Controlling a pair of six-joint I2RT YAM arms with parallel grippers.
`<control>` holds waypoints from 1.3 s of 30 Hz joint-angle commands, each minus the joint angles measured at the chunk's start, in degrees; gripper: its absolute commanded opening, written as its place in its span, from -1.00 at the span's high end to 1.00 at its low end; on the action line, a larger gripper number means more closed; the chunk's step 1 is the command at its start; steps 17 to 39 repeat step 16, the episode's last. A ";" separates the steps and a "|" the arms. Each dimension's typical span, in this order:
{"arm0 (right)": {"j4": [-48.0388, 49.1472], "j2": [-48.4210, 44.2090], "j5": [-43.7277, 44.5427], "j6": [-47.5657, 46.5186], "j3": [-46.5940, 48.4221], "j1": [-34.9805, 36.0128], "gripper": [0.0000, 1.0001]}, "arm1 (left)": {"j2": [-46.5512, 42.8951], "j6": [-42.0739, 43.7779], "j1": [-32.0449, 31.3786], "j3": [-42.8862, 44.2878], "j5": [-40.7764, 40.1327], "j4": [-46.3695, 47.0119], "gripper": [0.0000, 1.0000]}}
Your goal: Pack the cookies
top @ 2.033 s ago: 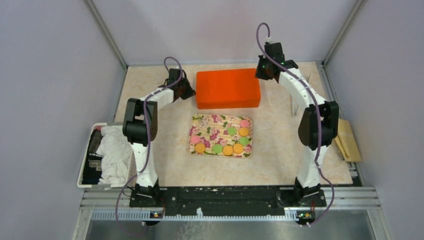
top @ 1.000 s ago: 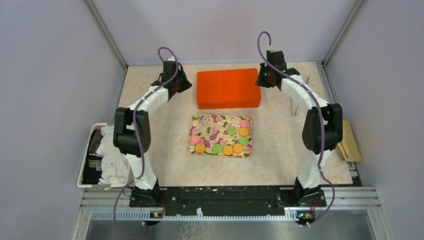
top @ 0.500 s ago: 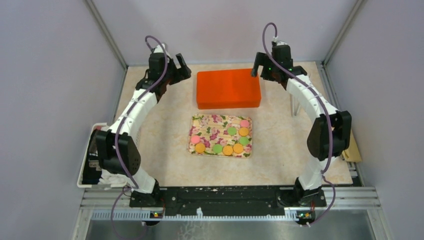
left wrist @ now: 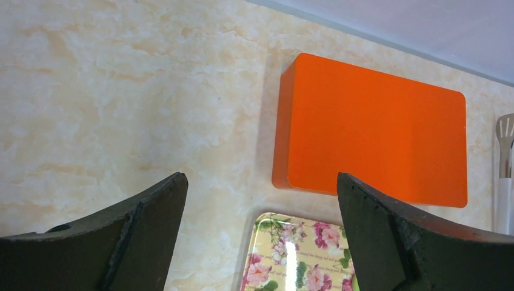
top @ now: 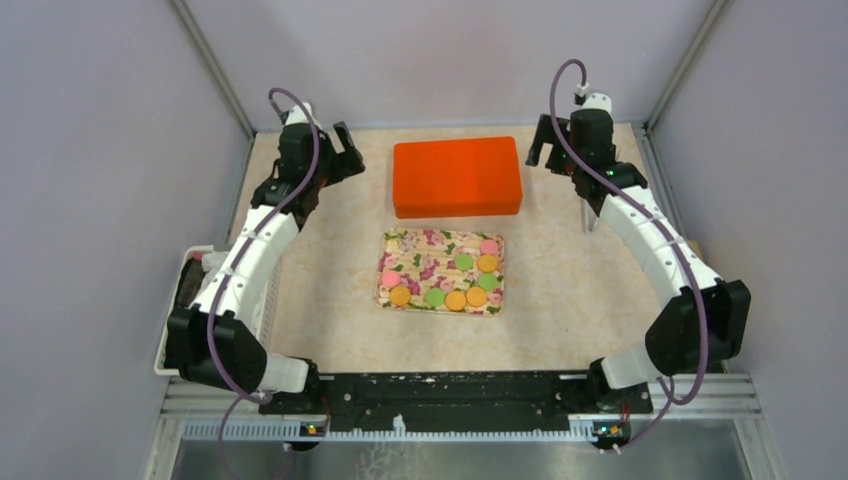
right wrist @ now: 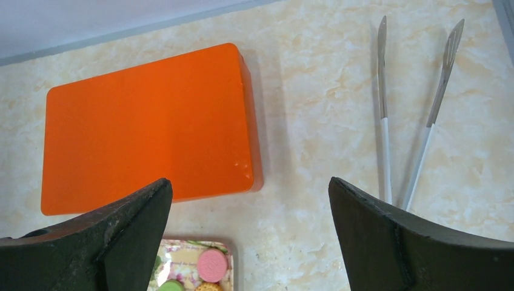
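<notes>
Both arms hover either side of orange box [top: 457,176], L fingers [left wrist: 139,230] & R fingers [right wrist: 121,236] spread wide, empty. Cookies [top: 455,300] sit on floral tray [top: 420,240], mid-worktop [top: 330,250]. Probably next: grip box ends evenly, lift level.

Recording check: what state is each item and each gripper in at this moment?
Cookies: loose on the tray, along its right and near sides, none gripped.
Tray: uncovered, flat on the table.
Orange box: closed, flat on the table behind the tray.
Tongs: lying on the table to the right of the box, untouched.
Left gripper: open, empty, raised.
Right gripper: open, empty, raised.
</notes>
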 commanded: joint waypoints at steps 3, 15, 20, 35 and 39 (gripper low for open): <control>4.25 -4.06 1.70 0.37 -2.68 -0.08 -0.97 | -1.76 0.80 -0.14 -0.90 -0.65 1.56 -0.97; 1.84 -2.68 5.26 -1.76 -2.30 -0.09 -0.97 | -1.20 1.13 -0.14 -0.91 -0.62 1.80 -0.97; 2.08 -2.84 5.02 -1.82 -2.31 -0.08 -0.97 | -1.19 1.13 -0.14 -0.91 -0.69 1.73 -0.97; 2.08 -2.84 5.02 -1.82 -2.31 -0.08 -0.97 | -1.19 1.13 -0.14 -0.91 -0.69 1.73 -0.97; 2.08 -2.84 5.02 -1.82 -2.31 -0.08 -0.97 | -1.19 1.13 -0.14 -0.91 -0.69 1.73 -0.97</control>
